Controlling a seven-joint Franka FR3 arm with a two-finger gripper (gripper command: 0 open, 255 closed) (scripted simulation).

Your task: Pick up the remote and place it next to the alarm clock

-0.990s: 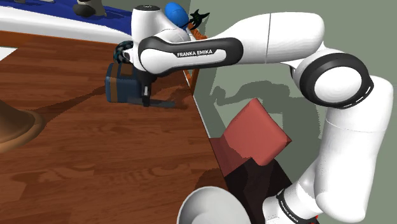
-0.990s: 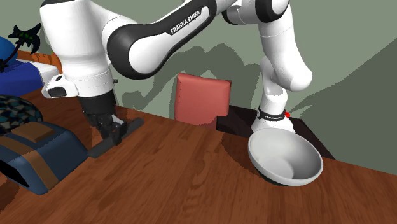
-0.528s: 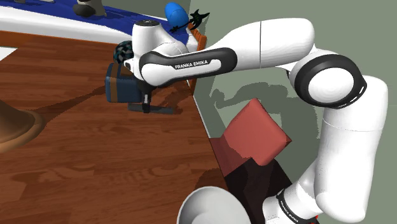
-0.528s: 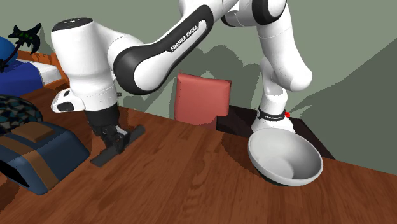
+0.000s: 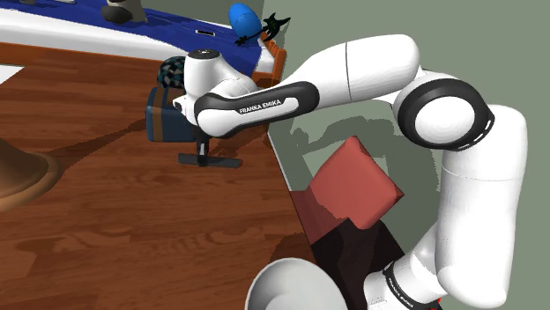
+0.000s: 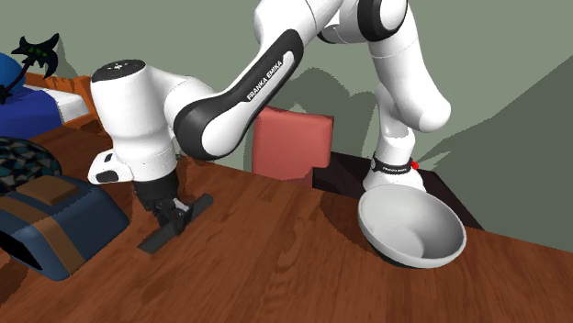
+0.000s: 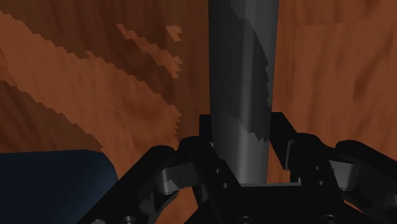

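**Remote (image 6: 174, 223) gripped, low over the tabletop (image 6: 303, 266).**
My jaws are clamped narrow across the dark grey remote at about mid-length. In the second exterior view it sits at 3 o'clock of the blue bag (image 6: 55, 220). I judge it light, stiff and smooth-sided, so the flat flanks are the place to hold it.

Dark grey remote (image 7: 240, 63) in hand (image 7: 243, 141)

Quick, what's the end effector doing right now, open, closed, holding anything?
The end effector: closed, holding the dark grey remote clasped between its two fingers.
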